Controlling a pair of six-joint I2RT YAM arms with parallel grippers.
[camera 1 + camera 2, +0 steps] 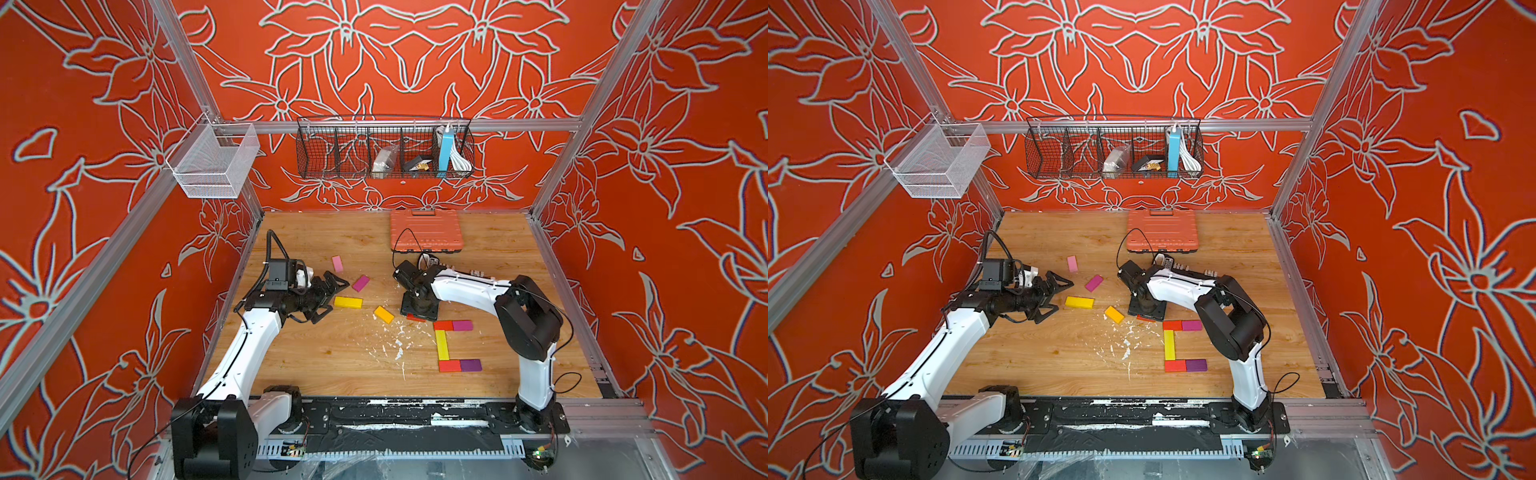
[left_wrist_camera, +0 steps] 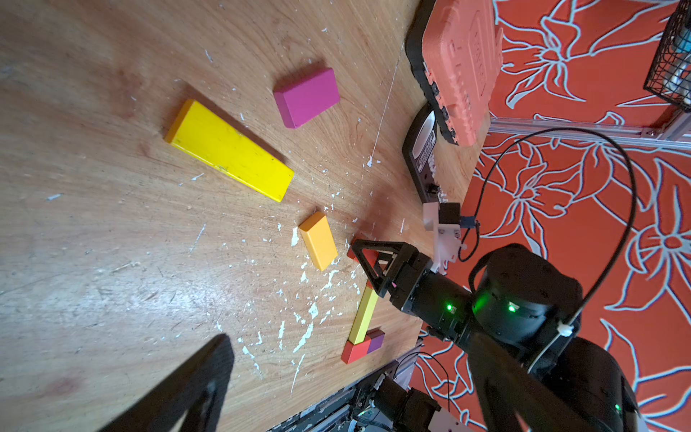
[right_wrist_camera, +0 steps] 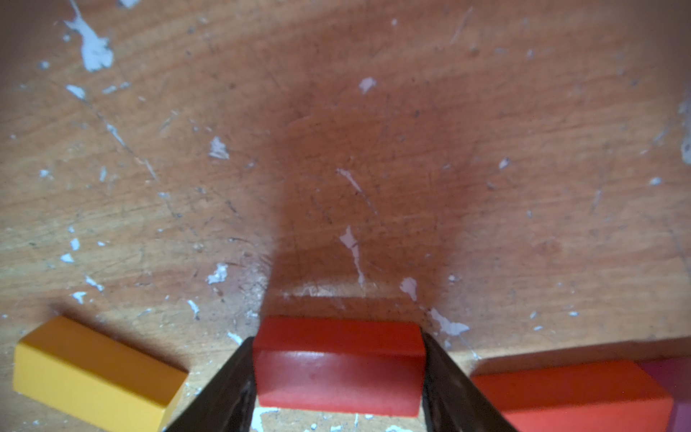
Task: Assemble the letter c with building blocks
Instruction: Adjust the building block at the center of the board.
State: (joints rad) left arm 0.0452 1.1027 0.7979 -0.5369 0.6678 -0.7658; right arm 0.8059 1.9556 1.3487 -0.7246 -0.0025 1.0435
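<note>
With right gripper [image 3: 338, 338] pinching red block [image 3: 336, 374] by its ends, lift straight up, clear of orange block [image 3: 93, 370]; leave left gripper [image 1: 332, 300] spread wide, aside.

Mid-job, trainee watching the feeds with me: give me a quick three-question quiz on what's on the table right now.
1. True or false: the left gripper is holding a block.
2. Which block does the right gripper straddle? A orange, B red, C pink.
3. How many blocks make up the partly built C?
Key: 1 false, it is open and empty. 2 B, the red block. 3 five.
</note>
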